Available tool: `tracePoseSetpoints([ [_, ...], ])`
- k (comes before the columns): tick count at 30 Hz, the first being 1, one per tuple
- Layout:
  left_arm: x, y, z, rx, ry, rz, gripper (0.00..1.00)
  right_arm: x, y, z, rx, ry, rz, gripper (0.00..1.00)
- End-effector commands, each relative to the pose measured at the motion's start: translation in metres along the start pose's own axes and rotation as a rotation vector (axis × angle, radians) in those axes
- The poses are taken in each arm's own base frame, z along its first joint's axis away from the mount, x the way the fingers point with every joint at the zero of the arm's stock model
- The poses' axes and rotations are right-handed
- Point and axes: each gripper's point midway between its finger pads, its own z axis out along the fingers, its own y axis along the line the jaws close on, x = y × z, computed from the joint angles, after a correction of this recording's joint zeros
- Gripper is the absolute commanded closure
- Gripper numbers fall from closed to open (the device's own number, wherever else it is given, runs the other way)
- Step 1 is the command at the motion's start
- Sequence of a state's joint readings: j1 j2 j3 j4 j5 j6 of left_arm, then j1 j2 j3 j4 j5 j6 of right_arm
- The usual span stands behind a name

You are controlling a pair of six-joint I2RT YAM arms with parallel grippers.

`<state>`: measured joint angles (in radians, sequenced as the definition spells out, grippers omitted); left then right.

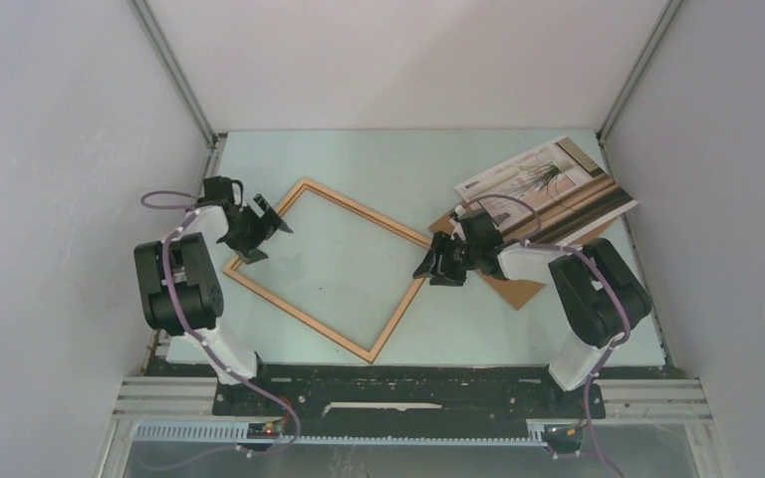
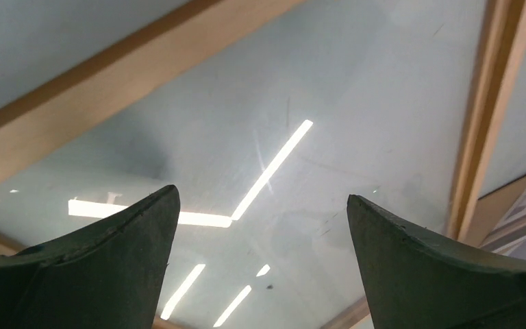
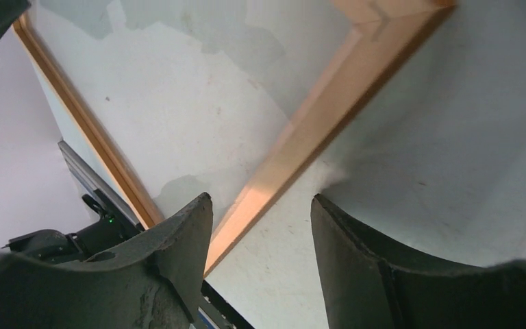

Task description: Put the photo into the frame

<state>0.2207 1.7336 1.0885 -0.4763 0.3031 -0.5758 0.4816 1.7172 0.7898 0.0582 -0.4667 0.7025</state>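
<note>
The frame (image 1: 299,312), a thin light-brown wooden rectangle, lies turned like a diamond in the middle of the table. The photo (image 1: 548,184), white-bordered with spindly plant lines, lies at the back right, apart from the frame. My left gripper (image 1: 271,234) hovers open over the frame's left side. In the left wrist view one frame bar (image 2: 109,89) crosses the upper left and the gripper (image 2: 260,205) holds nothing. My right gripper (image 1: 428,267) is at the frame's right corner. In the right wrist view its jaws (image 3: 260,205) stand apart, empty, just above the frame bar (image 3: 315,130).
A plain brown backing board (image 1: 520,289) lies under the photo's near edge, beside the right arm. White walls close in the pale green table (image 1: 379,159) on three sides. The arm bases and a black rail (image 1: 408,383) run along the near edge.
</note>
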Motion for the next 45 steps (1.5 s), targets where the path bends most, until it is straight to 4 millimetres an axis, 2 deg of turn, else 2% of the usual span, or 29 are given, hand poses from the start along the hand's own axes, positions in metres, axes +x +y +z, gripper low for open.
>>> tracePoseSetpoints([
  [1,0.001,-0.001,-0.033,-0.032,-0.018,0.139,0.0,0.01,-0.054,-0.014,0.214,0.023,-0.011,0.35],
  [3,-0.013,-0.003,-0.047,-0.052,-0.099,0.161,0.0,0.01,-0.059,-0.018,0.246,0.016,-0.021,0.34],
  [5,-0.023,-0.014,-0.059,-0.026,-0.142,0.169,0.0,0.009,-0.059,-0.02,0.25,0.012,-0.018,0.33],
  [9,-0.038,-0.041,-0.069,0.06,-0.181,0.142,0.0,0.01,-0.045,-0.017,0.192,0.015,0.024,0.35],
  [11,-0.049,-0.047,-0.069,0.07,-0.204,0.135,0.0,0.009,-0.038,-0.017,0.165,0.015,0.046,0.37],
  [14,-0.065,-0.049,-0.054,0.083,-0.188,0.087,0.0,0.005,-0.024,-0.022,0.121,0.002,0.068,0.38],
  [17,-0.081,-0.036,-0.033,0.098,-0.143,-0.028,0.0,-0.002,-0.008,-0.027,0.048,-0.007,0.117,0.42],
  [20,-0.091,-0.032,-0.02,0.15,-0.122,-0.071,0.0,-0.015,0.006,-0.036,-0.006,-0.048,0.135,0.44],
  [24,-0.086,-0.009,-0.004,0.093,-0.088,-0.084,0.0,-0.039,0.007,-0.048,-0.035,-0.12,0.179,0.45],
  [27,-0.079,-0.009,0.004,0.115,-0.065,-0.12,0.0,-0.056,0.01,-0.048,-0.07,-0.151,0.183,0.46],
  [35,-0.078,-0.003,0.0,0.107,-0.079,-0.159,0.0,-0.095,0.006,-0.034,-0.067,-0.161,0.196,0.51],
  [45,-0.076,-0.011,-0.001,0.155,-0.071,-0.188,0.01,-0.108,-0.005,-0.024,-0.008,-0.155,0.194,0.51],
])
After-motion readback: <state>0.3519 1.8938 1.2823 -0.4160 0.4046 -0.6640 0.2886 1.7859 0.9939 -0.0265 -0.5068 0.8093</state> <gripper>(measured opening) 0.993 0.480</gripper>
